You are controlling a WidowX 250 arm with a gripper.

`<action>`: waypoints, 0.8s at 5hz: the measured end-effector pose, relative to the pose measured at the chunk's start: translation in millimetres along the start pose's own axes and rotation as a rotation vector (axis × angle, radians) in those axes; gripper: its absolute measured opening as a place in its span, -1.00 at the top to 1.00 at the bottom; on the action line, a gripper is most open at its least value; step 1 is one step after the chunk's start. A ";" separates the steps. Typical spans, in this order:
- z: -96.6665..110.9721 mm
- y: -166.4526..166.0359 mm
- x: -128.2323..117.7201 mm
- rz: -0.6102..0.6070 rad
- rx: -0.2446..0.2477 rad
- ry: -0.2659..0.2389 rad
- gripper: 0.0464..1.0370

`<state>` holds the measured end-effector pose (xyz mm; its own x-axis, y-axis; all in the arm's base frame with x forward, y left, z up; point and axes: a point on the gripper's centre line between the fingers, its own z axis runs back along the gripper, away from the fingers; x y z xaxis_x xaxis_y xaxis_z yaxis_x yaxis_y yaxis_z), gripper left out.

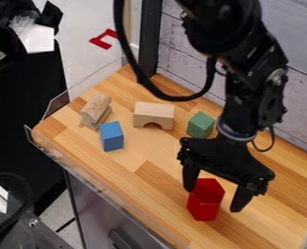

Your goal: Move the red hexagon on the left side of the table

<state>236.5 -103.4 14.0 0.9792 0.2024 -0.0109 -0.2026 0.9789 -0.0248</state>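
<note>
The red hexagonal block stands upright on the wooden table, toward the lower right near the front edge. My gripper hangs over it with its fingers spread wide. One finger is close by the block's left upper side, and the other is off to the right with a gap between it and the block. Nothing is held.
A blue block and a natural wood piece lie on the table's left part. A wooden arch block and a green block are farther back. A clear low rim runs along the front edge.
</note>
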 end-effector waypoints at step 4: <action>-3.6 6.6 2.5 0.029 -0.039 0.008 -0.93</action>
<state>237.6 -96.5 10.2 0.9730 0.2300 -0.0201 -0.2309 0.9710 -0.0628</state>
